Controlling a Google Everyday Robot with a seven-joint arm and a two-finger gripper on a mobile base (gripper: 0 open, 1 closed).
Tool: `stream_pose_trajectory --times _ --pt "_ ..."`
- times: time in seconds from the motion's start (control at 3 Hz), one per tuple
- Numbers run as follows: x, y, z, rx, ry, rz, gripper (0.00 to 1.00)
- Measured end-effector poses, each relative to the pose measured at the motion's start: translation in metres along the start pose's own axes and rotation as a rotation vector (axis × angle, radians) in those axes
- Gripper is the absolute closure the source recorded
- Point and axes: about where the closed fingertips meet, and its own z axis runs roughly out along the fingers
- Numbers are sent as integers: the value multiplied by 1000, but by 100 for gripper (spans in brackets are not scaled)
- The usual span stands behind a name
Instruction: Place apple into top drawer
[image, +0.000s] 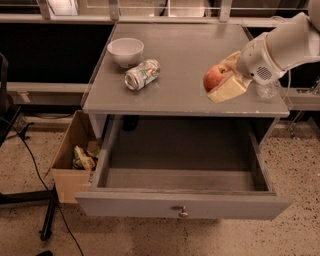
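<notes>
The red-orange apple (214, 77) is held between the cream fingers of my gripper (223, 80), lifted a little above the right part of the grey tabletop (190, 50). The white arm reaches in from the upper right. The top drawer (182, 172) stands pulled fully open below the tabletop, its inside bare, with a small round knob (183, 212) at the middle of its front panel. The apple is above the tabletop's right front area, behind the open drawer.
A white bowl (125, 51) and a crushed silver can (142, 74) sit on the tabletop's left. A clear plastic bottle (267, 90) lies at the right edge behind the gripper. A brown cardboard box (70, 150) with rubbish stands on the floor, left of the drawer.
</notes>
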Motion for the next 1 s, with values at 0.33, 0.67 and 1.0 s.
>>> stream_pose_trajectory --times 0.33,0.67,1.0 --pt "0 0 0 0 0 0 100" --pt "-2 15 -9 -9 9 -21 100" --pt "-1 40 -17 -30 13 -34 100"
